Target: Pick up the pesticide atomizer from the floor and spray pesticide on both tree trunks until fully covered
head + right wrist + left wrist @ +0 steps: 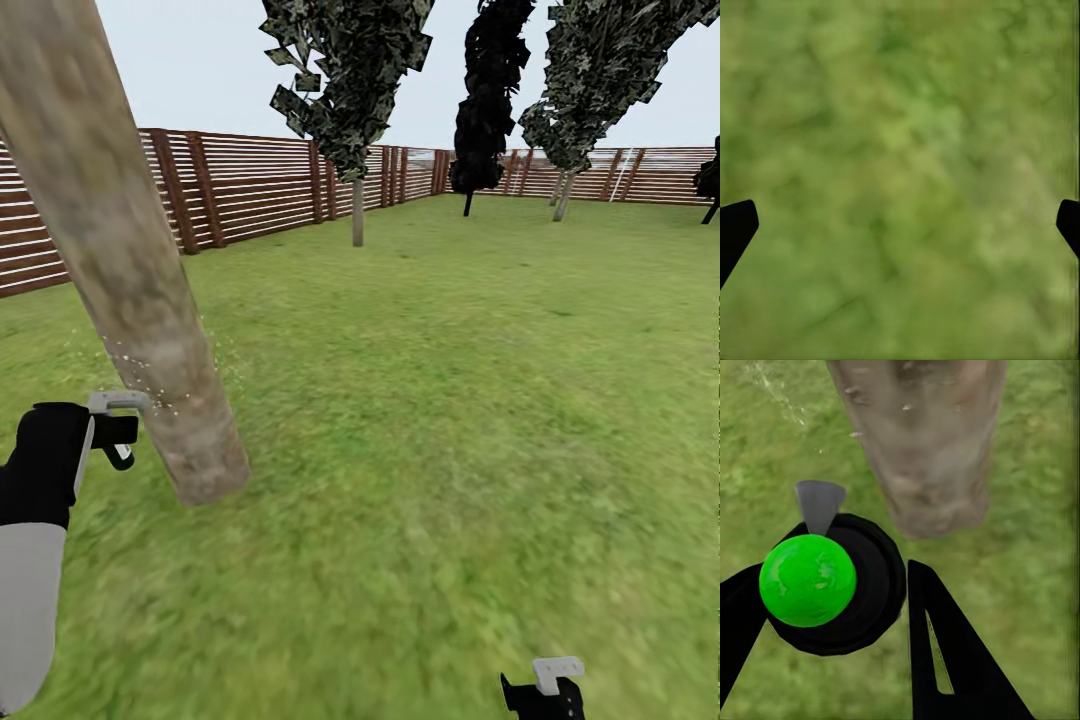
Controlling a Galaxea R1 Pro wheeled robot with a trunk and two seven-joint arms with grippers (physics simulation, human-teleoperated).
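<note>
The left tool (118, 440) holds the pesticide atomizer (832, 581) between its two black fingers (952, 660), squeezed in on it. In the left wrist view you see the bottle's green spot and its grey nozzle, and the nozzle points at the tree trunk (120, 260) close in front. That is why the arm is held low at about 9 o'clock in the head view: the spray has to land on the bark. Small pale specks hang in the air by the trunk near the nozzle, so I think spray is coming out, though they are too tiny to be sure.

The right tool (548, 690) waits low at about 5 o'clock, with its tips wide apart over the grass floor (900, 165) and nothing in it. It has no job just now.

Another tree (350, 90) stands far off, near the fence (250, 185), at about 12 o'clock. It looks like that one comes after this trunk
</note>
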